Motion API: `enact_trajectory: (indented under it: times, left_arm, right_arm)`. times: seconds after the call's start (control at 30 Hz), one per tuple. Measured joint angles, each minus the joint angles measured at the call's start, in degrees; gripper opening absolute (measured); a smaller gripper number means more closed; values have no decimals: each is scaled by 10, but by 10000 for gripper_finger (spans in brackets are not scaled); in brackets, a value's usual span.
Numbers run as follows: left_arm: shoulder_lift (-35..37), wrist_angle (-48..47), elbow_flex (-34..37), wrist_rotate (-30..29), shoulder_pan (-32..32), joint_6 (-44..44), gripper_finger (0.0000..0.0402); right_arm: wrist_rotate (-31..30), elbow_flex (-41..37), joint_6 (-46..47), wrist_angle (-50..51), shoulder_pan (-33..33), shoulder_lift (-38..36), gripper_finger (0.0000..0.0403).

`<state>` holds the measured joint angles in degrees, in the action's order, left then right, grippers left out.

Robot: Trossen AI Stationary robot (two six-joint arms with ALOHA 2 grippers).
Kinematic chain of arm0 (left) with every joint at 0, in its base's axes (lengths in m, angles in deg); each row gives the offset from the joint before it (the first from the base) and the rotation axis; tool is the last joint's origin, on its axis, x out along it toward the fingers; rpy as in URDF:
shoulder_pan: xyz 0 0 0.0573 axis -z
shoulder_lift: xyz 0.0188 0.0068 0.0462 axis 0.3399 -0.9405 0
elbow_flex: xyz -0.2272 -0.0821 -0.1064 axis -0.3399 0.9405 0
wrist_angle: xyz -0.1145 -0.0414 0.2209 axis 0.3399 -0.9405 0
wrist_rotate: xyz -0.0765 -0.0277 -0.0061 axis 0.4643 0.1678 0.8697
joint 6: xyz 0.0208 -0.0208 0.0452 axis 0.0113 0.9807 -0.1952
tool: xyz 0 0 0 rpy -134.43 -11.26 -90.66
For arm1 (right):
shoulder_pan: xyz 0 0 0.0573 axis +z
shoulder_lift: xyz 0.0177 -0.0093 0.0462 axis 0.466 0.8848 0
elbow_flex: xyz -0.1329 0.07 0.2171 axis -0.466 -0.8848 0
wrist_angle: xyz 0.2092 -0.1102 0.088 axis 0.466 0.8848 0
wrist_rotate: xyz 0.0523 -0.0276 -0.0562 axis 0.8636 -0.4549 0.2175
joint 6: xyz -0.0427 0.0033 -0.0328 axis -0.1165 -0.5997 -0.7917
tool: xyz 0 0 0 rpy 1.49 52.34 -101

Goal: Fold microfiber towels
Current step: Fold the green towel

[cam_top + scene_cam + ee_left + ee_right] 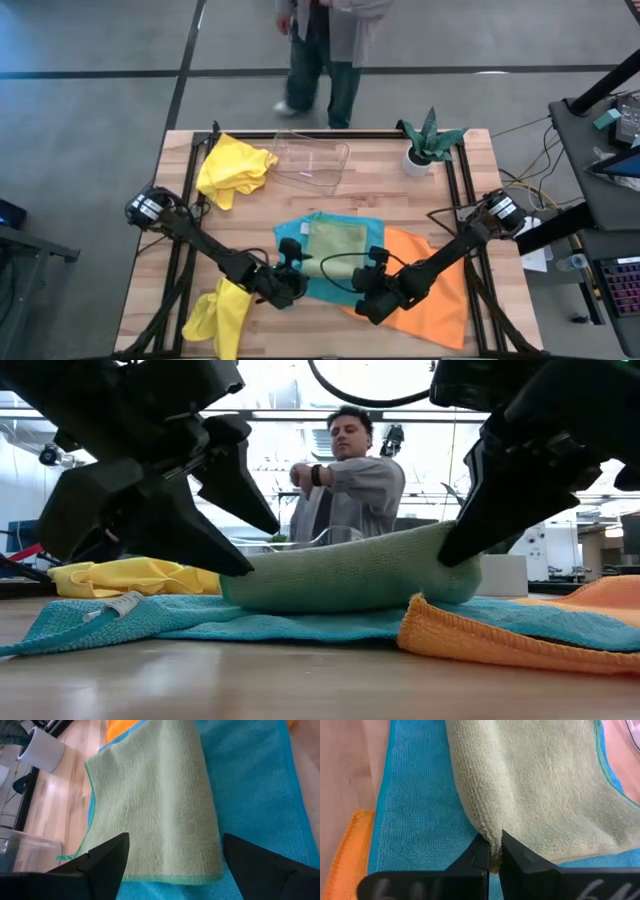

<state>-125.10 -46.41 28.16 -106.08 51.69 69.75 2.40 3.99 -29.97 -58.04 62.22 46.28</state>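
while the left gripper (172, 857) gapes empty, the right gripper (493, 855) pinches the sage green towel (334, 240).

left arm: reaches in from the table's left side toward its front centre
left gripper (291, 268): fingers spread wide, holding nothing
right arm: reaches in from the right
right gripper (492, 856): fingers pinched together
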Motion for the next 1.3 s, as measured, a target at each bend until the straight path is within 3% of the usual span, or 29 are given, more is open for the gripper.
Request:
enact_trajectory:
  times: [0.4, 0.6, 0.7, 0.9, 1.1, 1.3]
  left_arm:
    - [-36, 33, 0, 17, 1, -2, 302]
    - [-54, 31, -2, -64, 2, 0, 301]
    - [-54, 33, -2, -78, 2, -1, 288]
    - [-54, 36, -2, -75, 5, -1, 198]
    - [-52, 36, -2, -44, 9, 0, 32]
    - [-51, 36, -14, -23, 9, 1, 4]
  right_arm:
    - [0, 0, -2, -8, -2, -23, 9]
    - [5, 0, 3, -7, -2, -25, 9]
    - [5, 0, 6, -6, -2, -25, 9]
    - [6, 0, 8, -6, -2, -25, 9]
    - [9, 0, -13, -6, -2, -25, 10]
    - [8, -1, -79, -6, 2, -25, 51]
